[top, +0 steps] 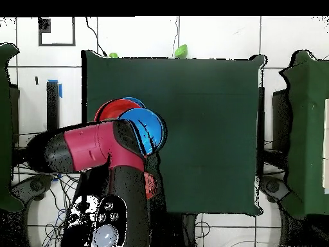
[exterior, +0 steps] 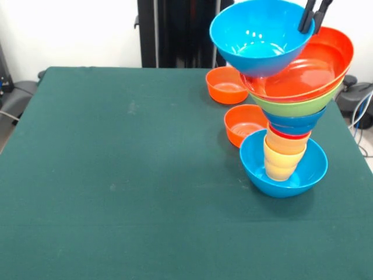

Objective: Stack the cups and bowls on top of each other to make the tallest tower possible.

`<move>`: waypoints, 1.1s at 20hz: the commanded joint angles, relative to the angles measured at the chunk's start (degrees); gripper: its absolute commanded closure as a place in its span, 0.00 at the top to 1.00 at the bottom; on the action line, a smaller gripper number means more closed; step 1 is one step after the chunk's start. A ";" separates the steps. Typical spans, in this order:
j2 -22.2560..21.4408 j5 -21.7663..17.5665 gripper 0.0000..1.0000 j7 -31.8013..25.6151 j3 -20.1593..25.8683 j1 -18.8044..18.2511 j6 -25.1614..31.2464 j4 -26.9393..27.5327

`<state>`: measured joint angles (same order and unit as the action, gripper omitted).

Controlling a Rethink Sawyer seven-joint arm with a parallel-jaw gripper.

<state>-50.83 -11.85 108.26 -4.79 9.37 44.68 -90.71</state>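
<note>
Your gripper (exterior: 313, 16) is clamped on the glossy light-blue plastic bowl (exterior: 259, 36) at its two o'clock rim. It's light but slippery, so seat it squarely on the leaning tower (exterior: 289, 125).

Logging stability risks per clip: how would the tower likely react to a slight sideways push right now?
The tower would probably tip easily: it widens upward from narrow cups, so it looks top-heavy. The glossy plastic looks light and slippery, so pieces might slide. The top light-blue bowl sits tilted, held at its rim by the gripper.
</note>
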 commanded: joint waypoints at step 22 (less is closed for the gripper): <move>6.26 2.65 0.00 11.30 0.52 2.06 -2.24 1.91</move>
<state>-49.65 -9.50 108.32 -5.99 11.22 46.70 -89.28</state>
